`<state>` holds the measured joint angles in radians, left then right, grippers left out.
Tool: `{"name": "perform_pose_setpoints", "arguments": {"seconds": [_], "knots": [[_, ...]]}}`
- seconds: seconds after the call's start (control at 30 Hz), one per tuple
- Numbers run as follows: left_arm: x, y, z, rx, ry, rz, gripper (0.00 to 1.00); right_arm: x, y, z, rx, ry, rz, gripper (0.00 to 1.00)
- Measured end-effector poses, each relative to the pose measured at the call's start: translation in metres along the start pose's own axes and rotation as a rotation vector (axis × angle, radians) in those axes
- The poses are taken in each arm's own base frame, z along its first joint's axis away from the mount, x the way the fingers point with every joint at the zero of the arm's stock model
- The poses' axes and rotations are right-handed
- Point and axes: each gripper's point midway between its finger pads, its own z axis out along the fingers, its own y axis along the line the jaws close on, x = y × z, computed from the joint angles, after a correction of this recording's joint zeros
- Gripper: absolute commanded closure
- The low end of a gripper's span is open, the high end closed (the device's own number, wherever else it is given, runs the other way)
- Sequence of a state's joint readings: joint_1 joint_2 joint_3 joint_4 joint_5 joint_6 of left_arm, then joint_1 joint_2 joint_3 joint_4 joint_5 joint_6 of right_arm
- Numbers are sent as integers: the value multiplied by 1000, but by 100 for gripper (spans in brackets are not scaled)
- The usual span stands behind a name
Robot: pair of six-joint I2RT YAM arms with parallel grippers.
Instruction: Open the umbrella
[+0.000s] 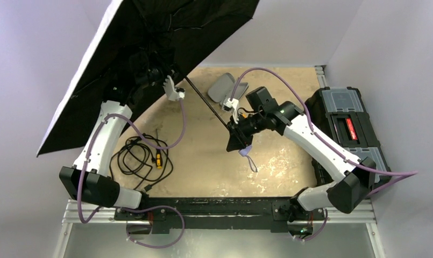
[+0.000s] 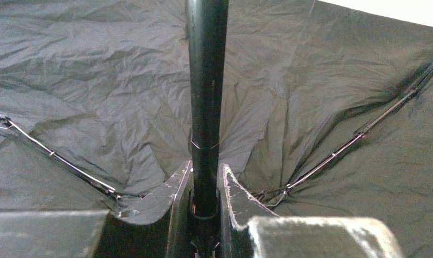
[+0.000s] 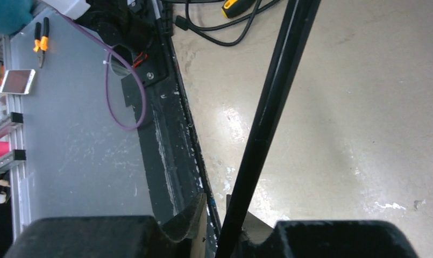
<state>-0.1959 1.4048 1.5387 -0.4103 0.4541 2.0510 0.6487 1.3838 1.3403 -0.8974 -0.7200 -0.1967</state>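
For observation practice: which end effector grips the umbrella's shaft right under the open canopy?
The left end effector, clamped on the thin black shaft beside the black canopy lining; the right end effector sits at its far end.

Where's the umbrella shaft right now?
Top view: the umbrella shaft crosses mid-table diagonally, from the left gripper under the open canopy down to the right gripper.
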Motion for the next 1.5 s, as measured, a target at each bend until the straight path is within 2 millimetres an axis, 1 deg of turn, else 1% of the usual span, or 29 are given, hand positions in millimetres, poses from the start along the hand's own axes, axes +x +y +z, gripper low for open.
{"name": "perform_pose_setpoints", "arguments": {"seconds": [0.03,0.07,0.2,0.27,0.33,0.47,0.57,0.73,0.87,0.97,1.13,1.33,1.5], "knots": [[-1,0,2,-3,-7,-1,100,2,-1,1,3,3,0,98],[-1,-1,3,-4,-12,-1,100,4,-3,2,13,9,10,100],[-3,-3,7,-3,-26,-5,100,13,-20,0,84,30,71,100],[-2,-9,11,6,-29,-11,100,16,-23,-1,95,38,62,100],[1,-15,18,12,-30,-16,99,19,-27,-2,117,54,54,100],[10,-20,33,5,-23,-13,97,20,-35,-4,154,55,48,100],[20,-18,46,-6,-15,-6,97,15,-45,-4,191,35,33,100],[36,-9,67,-34,-16,6,95,4,-60,-7,259,-9,6,100],[49,2,77,-58,-23,13,96,-6,-68,-7,296,-48,-13,100],[57,5,80,-59,-27,10,96,-14,-73,-8,315,-78,-28,100],[68,2,78,-40,-24,-6,96,-25,-78,-9,339,-114,-54,100],[86,-1,74,-16,-18,-27,95,-45,-81,-15,371,-186,-105,100],[94,-4,74,-3,-21,-41,94,-56,-85,-19,397,-218,-136,100]]}}
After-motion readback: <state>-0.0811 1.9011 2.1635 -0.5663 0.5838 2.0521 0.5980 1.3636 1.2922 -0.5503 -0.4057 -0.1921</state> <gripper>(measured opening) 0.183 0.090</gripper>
